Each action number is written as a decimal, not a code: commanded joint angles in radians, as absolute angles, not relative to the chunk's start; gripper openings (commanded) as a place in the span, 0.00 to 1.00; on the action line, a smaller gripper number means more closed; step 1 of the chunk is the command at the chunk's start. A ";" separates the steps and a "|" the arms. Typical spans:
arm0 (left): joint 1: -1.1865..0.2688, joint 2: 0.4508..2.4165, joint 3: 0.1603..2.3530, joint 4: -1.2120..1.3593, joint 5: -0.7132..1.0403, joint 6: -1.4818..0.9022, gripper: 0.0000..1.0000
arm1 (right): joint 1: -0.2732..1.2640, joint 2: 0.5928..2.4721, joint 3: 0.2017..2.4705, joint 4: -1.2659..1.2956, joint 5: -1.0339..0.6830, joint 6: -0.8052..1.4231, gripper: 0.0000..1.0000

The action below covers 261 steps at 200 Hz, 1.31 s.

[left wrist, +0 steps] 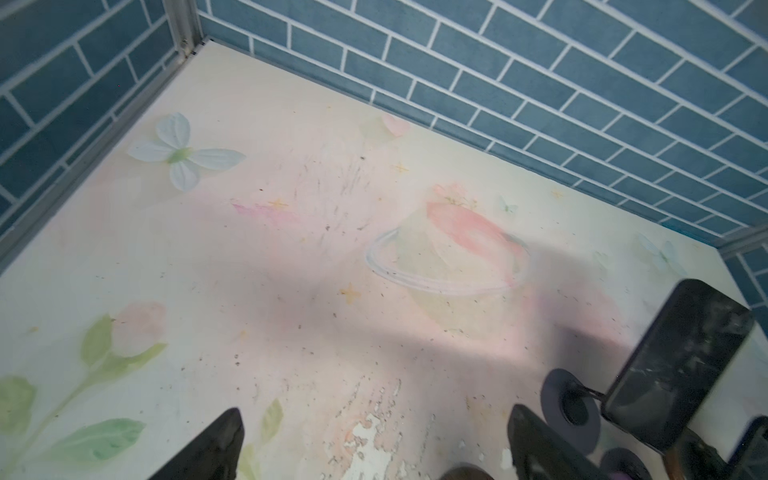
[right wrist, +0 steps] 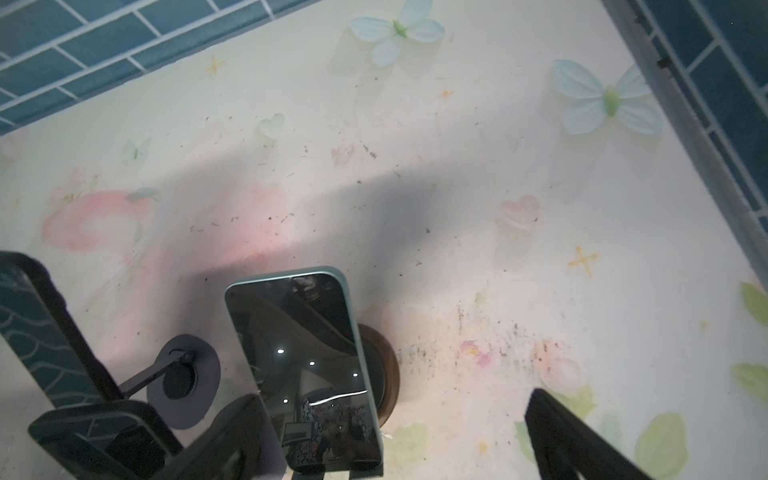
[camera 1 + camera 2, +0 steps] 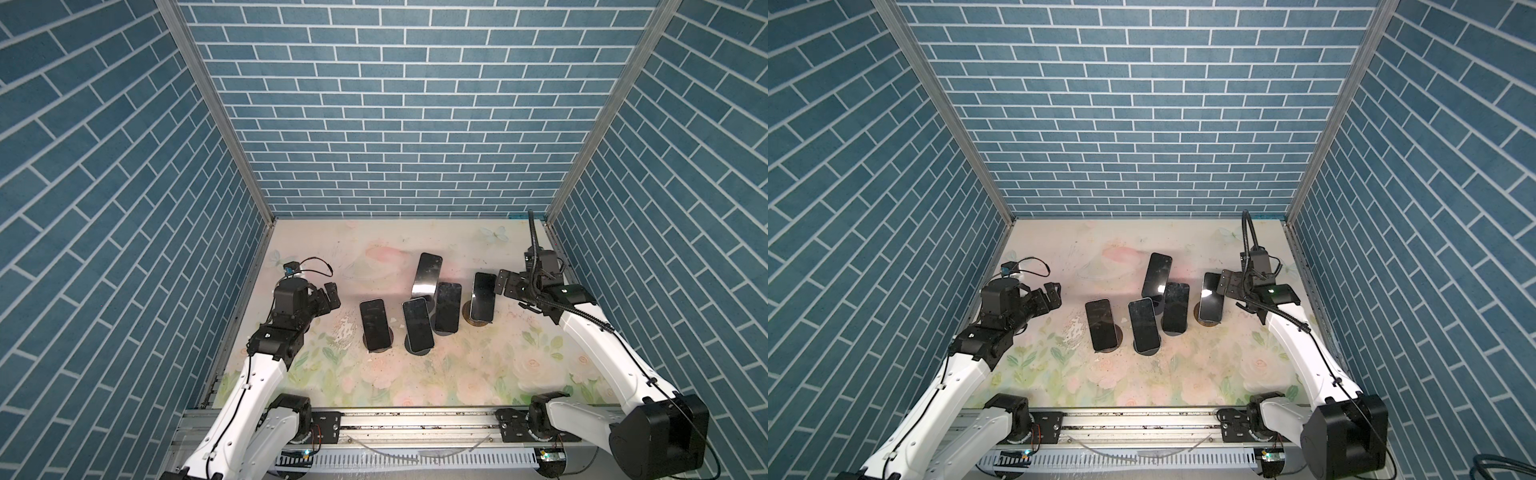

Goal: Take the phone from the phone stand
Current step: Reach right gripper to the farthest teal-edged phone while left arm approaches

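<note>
Leaning propped on its wooden stand [image 3: 478, 321], rightmost phone [image 3: 483, 296] presents its edges. Right gripper [image 3: 512, 291] spread wide just beside it, seemingly lined up to grasp. Left gripper [image 3: 330, 300] likewise released, parked apart.

On the desk [image 3: 436, 374]: front-left phone [image 3: 376, 324] beside front-centre phone [image 3: 417, 325]; middle phone [image 3: 448, 306] just behind it; rear phone [image 3: 427, 276] farthest back; right phone [image 3: 483, 296] on its stand [image 3: 478, 322], rightmost.
</note>
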<state>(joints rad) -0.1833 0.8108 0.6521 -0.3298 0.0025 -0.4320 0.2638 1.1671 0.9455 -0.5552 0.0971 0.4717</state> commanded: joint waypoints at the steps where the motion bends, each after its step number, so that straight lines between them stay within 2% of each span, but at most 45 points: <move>1: -0.213 0.797 0.675 -0.360 0.062 -0.438 1.00 | 0.303 1.208 1.011 -0.565 0.065 0.512 0.99; 69: -0.264 0.813 0.686 -0.319 0.122 -0.434 1.00 | 0.389 1.346 1.057 -0.543 0.090 0.496 0.99; 145: -0.302 0.822 0.694 -0.290 0.120 -0.419 1.00 | 0.411 1.459 1.083 -0.551 0.138 0.471 0.99; 239: -0.308 0.846 0.695 -0.281 0.115 -0.425 1.00 | 0.430 1.536 1.099 -0.541 0.175 0.456 0.80; 261: -0.308 0.846 0.718 -0.282 0.113 -0.425 1.00 | 0.433 1.543 1.104 -0.542 0.175 0.450 0.69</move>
<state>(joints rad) -0.3008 0.8463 0.6701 -0.2943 0.1230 -0.4328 0.4255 1.5269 1.0473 -0.5385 0.1448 0.4622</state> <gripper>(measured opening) 0.996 0.749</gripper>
